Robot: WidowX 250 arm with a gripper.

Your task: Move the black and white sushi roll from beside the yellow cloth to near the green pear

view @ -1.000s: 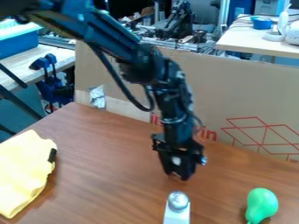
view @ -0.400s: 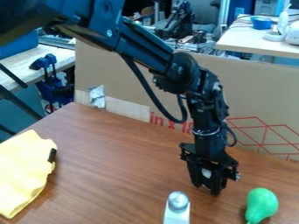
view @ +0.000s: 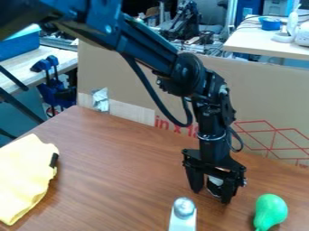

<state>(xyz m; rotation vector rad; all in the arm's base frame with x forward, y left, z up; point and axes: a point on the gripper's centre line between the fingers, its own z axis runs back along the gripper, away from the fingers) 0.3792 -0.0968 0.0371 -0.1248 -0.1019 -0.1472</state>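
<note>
The gripper [view: 211,195] hangs low over the right-centre of the brown table, pointing down, its fingers spread apart. Between them shows a small whitish, silvery patch; I cannot tell whether it belongs to the gripper or is a separate thing. To the gripper's lower right lies a green pear-shaped object [view: 270,211], a short gap away. Below and slightly left of the gripper, at the front edge of the view, is a white object with a rounded silver top [view: 184,207]. A yellow cloth [view: 23,176] with a black piece on its right side lies at far left.
A tall cardboard panel [view: 138,76] stands along the back edge of the wooden table [view: 114,167], close behind the arm. Beyond it are a light side table [view: 259,43] with a blue bowl and white items, plus blue clamps [view: 47,67] at the left.
The arm has moved right and toward the camera since the earliest frame, bringing the gripper nearer the green object. Its fingers, close together before, have since spread apart.
</note>
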